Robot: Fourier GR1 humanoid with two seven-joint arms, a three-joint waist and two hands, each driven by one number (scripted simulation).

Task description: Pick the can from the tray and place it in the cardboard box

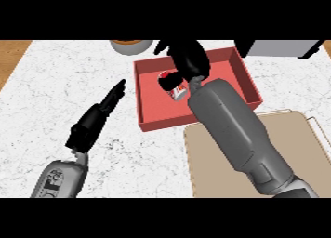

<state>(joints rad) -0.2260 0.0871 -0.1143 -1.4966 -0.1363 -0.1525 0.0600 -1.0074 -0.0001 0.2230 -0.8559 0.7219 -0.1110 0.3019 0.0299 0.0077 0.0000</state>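
The red-and-white can (174, 87) is found lying in the red rectangular box (245, 79), partly beneath the black right fingers. The black right hand (188, 58) is spread open beyond it, on the far side; if closed there, the can could be missed or knocked.

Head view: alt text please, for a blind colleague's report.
The right hand is over the red box, just beyond the red-and-white can lying in it. The left hand is open above the counter; the tray sits by the cardboard box.
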